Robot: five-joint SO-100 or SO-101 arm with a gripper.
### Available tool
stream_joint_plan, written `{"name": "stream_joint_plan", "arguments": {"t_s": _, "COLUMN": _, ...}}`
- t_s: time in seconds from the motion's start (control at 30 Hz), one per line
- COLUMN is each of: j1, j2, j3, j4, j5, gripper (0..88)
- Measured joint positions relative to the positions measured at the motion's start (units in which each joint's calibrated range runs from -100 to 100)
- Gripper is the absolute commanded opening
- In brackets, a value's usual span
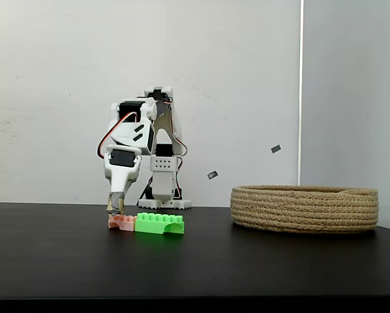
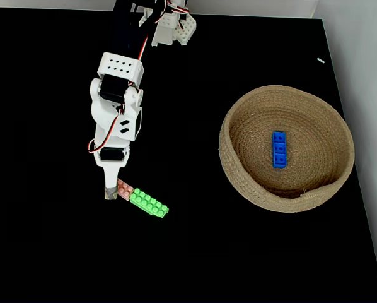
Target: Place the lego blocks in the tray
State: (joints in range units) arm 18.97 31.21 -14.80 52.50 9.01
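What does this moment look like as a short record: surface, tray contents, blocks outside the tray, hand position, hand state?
surface: black table
tray: holds the blue block
outside tray: pink block and green block, end to end on the table
hand: lowered at the pink block's outer end
hand state: cannot tell whether it is open or shut
remaining: two blocks not yet in the tray

A black table point(image 1: 260, 261) stands before a white wall point(image 1: 51, 78) bearing two small dark marks point(image 1: 212, 175).
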Motion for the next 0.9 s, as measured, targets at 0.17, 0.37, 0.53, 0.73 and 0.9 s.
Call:
{"name": "stream_joint_plan", "arguments": {"t_s": 0.17, "j1": -0.3, "j2": 0.7, "j3": 0.0, "j4": -1.1, "j5": 0.0, "gripper": 24.7}}
{"name": "stream_joint_plan", "arguments": {"t_s": 0.37, "j1": -0.7, "j2": 1.4, "j3": -0.1, "j4": -0.9, "j5": -0.6, "gripper": 22.3}}
{"name": "stream_joint_plan", "arguments": {"t_s": 0.53, "j1": -0.9, "j2": 1.6, "j3": -0.1, "j4": -1.5, "j5": -0.7, "gripper": 15.6}}
{"name": "stream_joint_plan", "arguments": {"t_s": 0.73, "j1": -0.9, "j2": 1.8, "j3": -0.2, "j4": -1.5, "j5": -0.7, "gripper": 7.2}}
{"name": "stream_joint_plan", "arguments": {"t_s": 0.9, "j1": -1.1, "j2": 1.9, "j3": -0.2, "j4": -1.5, "j5": -0.9, "gripper": 1.8}}
